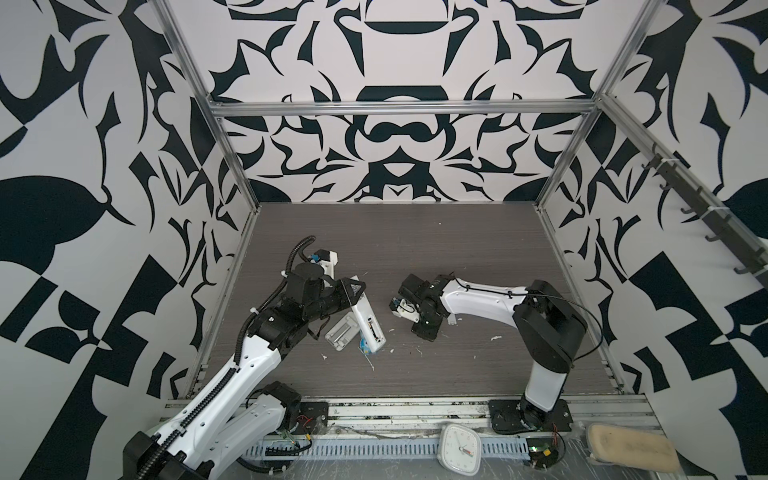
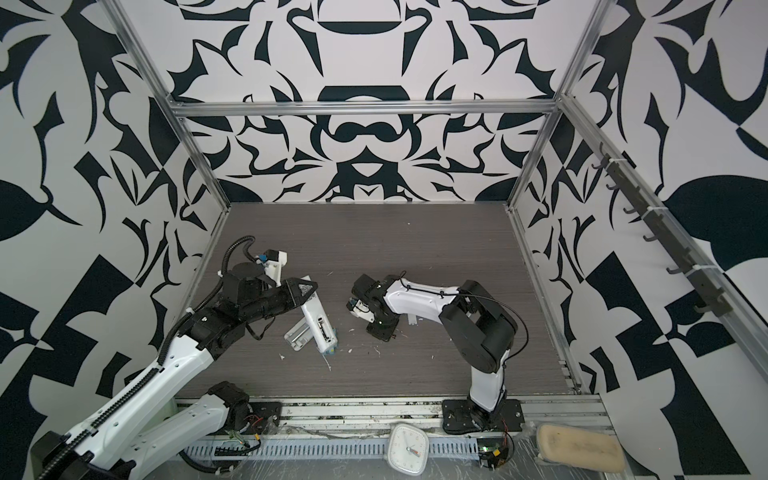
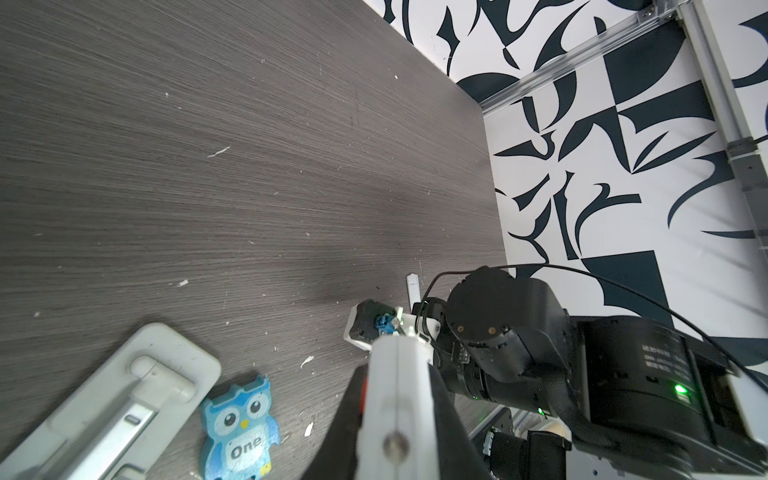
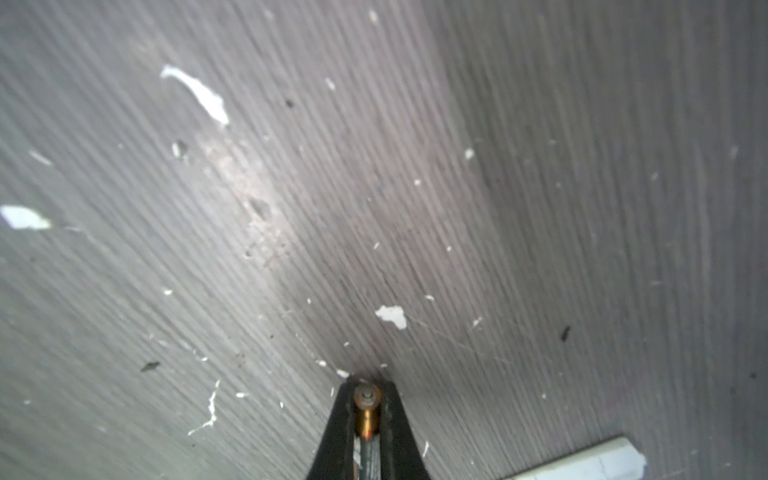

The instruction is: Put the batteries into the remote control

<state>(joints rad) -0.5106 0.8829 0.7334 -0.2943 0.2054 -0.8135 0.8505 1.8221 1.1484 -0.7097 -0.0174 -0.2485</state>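
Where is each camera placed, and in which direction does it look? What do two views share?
Top views: high above the front edge, facing down toward the back wall; left arm and right arm show in both.
Left wrist: on the left arm, looking along the left gripper, shut on the remote control, toward the right arm.
Right wrist: close above the table, facing down; the right gripper holds a battery.
Shared: the blue owl shows in the left wrist view and in both top views.
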